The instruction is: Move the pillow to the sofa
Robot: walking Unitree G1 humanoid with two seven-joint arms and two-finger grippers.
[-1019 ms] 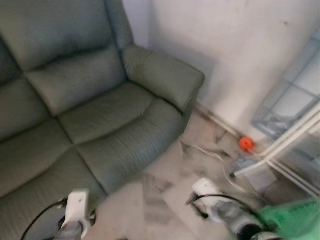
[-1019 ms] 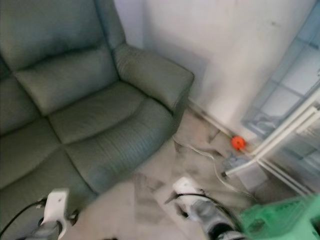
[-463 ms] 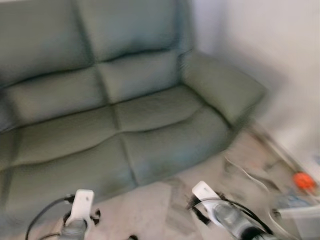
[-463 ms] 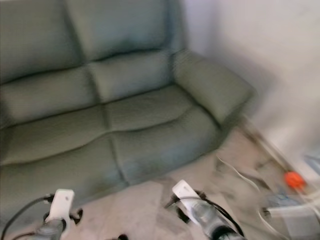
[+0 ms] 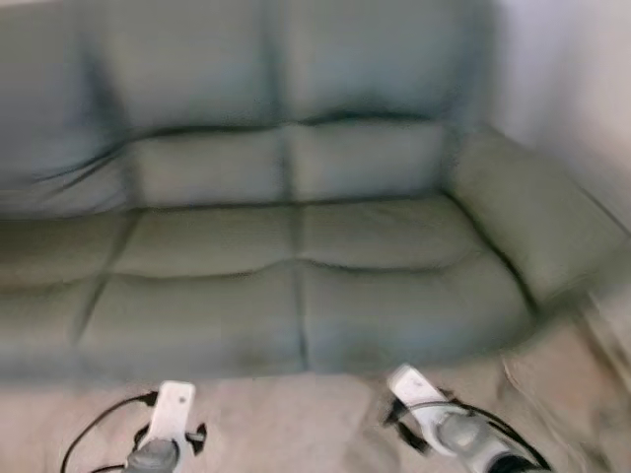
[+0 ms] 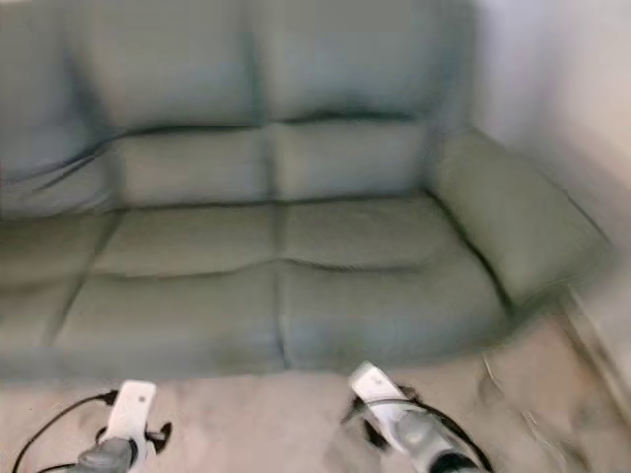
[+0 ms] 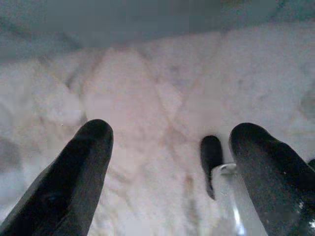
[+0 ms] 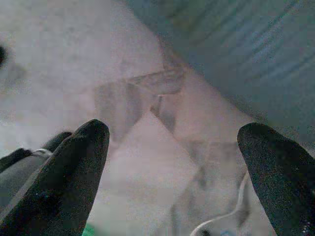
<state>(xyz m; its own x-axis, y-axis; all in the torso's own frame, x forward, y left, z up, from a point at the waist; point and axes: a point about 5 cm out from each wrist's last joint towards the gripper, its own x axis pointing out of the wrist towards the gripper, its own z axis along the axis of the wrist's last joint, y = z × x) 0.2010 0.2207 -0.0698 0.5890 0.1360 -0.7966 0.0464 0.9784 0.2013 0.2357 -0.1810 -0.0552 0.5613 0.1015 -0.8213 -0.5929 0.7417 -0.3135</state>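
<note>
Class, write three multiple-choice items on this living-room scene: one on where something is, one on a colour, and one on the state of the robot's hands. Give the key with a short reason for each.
1. Where is the sofa relative to the robot?
A. Straight ahead, across the floor
B. Behind the robot
C. Under its arms

2. What colour is the sofa?
A. Red
B. Grey-green
C. White

3. What state are the left hand and the right hand in?
A. Both shut on a pillow
B. Both open and holding nothing
C. One open, one gripping a cable

Key: 1 A, the sofa spans the head views beyond the two arms; 2 B, its cushions and armrest are a muted grey-green; 3 B, each wrist view shows two black fingers spread wide over pale marbled floor, nothing between them.
</note>
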